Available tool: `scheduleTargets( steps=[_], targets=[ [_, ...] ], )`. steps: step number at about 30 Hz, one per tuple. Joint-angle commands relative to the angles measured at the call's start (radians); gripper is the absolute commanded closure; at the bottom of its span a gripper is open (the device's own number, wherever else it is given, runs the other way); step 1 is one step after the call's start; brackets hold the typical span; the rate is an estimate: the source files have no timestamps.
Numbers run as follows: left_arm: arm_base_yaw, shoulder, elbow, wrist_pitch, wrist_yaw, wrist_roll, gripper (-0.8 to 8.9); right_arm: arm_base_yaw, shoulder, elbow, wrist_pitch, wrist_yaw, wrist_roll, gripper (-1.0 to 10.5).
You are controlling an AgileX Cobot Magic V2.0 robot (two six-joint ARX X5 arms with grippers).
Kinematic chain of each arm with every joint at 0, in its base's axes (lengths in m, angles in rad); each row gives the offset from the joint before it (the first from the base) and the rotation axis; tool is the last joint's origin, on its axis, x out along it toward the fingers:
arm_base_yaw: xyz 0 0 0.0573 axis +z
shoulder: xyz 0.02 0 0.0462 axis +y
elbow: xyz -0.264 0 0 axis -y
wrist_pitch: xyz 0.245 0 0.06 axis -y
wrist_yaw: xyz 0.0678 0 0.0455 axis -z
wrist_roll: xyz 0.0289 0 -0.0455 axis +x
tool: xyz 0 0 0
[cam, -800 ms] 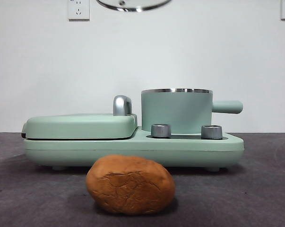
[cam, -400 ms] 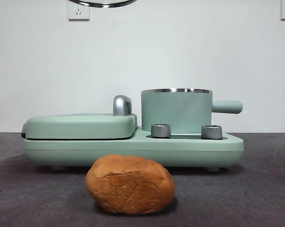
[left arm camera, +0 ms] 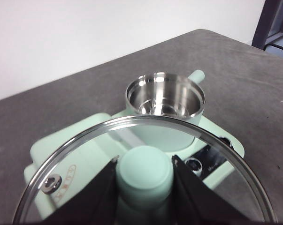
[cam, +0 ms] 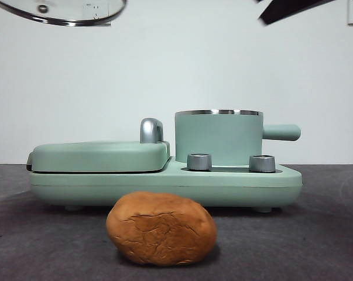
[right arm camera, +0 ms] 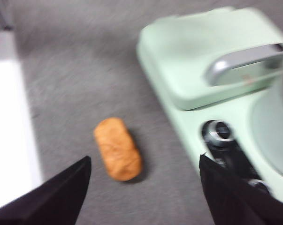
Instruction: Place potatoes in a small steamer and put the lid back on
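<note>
The orange-brown potato point(cam: 161, 228) lies on the dark table in front of the appliance; the right wrist view shows the potato point(right arm camera: 118, 148) too. The mint-green steamer point(cam: 218, 137) stands uncovered on the right of the base, and its steel inside point(left arm camera: 164, 96) holds nothing. My left gripper point(left arm camera: 144, 160) is shut on the green knob point(left arm camera: 143, 177) of the glass lid point(left arm camera: 85, 140). In the front view the lid point(cam: 59, 13) hangs tilted at the top left, high above the griddle cover. My right gripper point(right arm camera: 145, 158) hovers open high above the table.
The flat griddle cover point(cam: 100, 155) with its chrome handle point(cam: 151, 130) fills the left of the base point(cam: 164, 184). Two steel dials point(cam: 199, 161) sit in front of the steamer. A black arm tip point(cam: 284, 9) shows at the top right.
The lid has moved left across the top of the front view and now tilts. A black arm tip has come in at the top right.
</note>
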Motion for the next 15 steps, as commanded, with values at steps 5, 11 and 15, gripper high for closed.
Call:
scheduleTargets(
  steps=[5, 11, 15],
  targets=[
    [-0.004, -0.019, 0.014, -0.007, -0.016, -0.012, 7.99, 0.154, 0.207, 0.015, 0.007, 0.040, -0.020, 5.5],
    [-0.004, -0.019, 0.014, 0.002, -0.016, -0.012, 7.99, 0.205, 0.378, 0.015, 0.052, 0.084, -0.031, 5.4],
    [-0.004, -0.019, 0.014, 0.002, -0.016, -0.015, 7.99, 0.208, 0.451, 0.015, 0.132, 0.084, -0.035, 5.4]
  ],
)
